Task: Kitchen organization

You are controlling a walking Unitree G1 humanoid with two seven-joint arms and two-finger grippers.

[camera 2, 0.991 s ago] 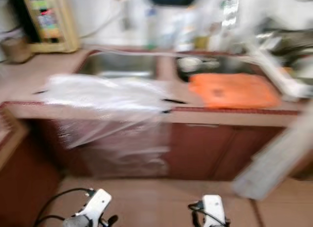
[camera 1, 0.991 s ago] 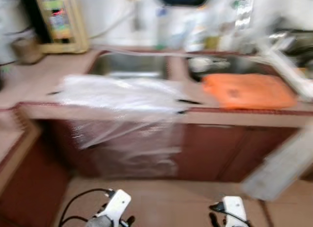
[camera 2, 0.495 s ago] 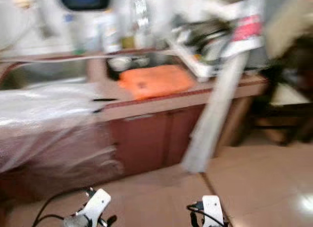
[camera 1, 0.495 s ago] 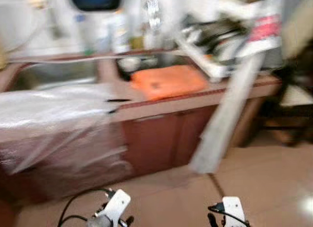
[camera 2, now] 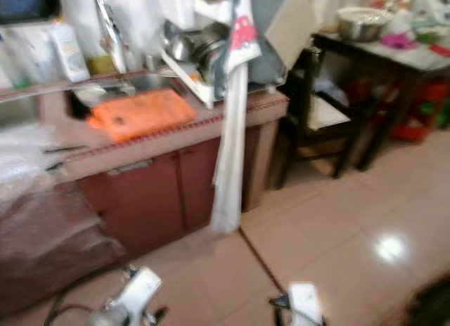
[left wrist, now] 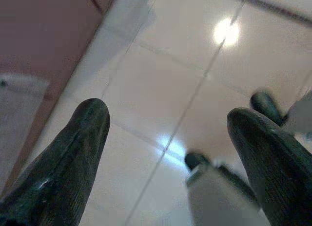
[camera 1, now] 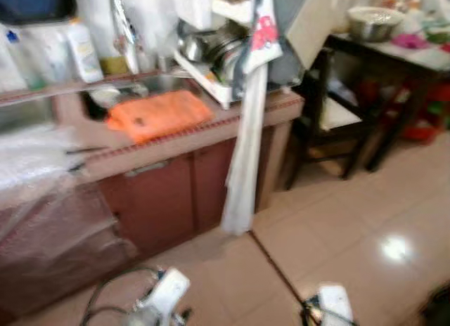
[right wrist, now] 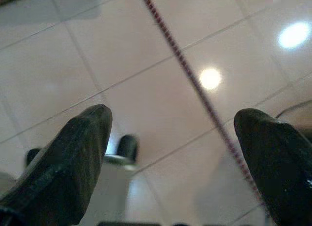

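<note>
The kitchen counter [camera 1: 190, 133] runs along the left, with an orange plastic bag [camera 1: 158, 114] lying beside the sink. A dish rack [camera 1: 214, 55] with metal pots stands at the counter's right end, and a long pale towel [camera 1: 246, 150] hangs from it down to the floor. Both arms hang low over the tiled floor. My left gripper [left wrist: 168, 119] is open with nothing between its fingers. My right gripper [right wrist: 173, 119] is open too and holds nothing. The eye views are blurred.
Clear plastic sheeting [camera 1: 35, 178] drapes the counter's left part and the cabinet front. Bottles [camera 1: 81, 48] line the wall behind the sink. A dark chair [camera 1: 327, 119] and a table [camera 1: 394, 48] with a metal bowl [camera 1: 371, 20] stand to the right. Open tiled floor [camera 1: 351, 227] lies ahead.
The whole picture has swung: the camera has turned right, so the counter has slid left and the chair, table and open floor have come into view. Both arms still hang low.
</note>
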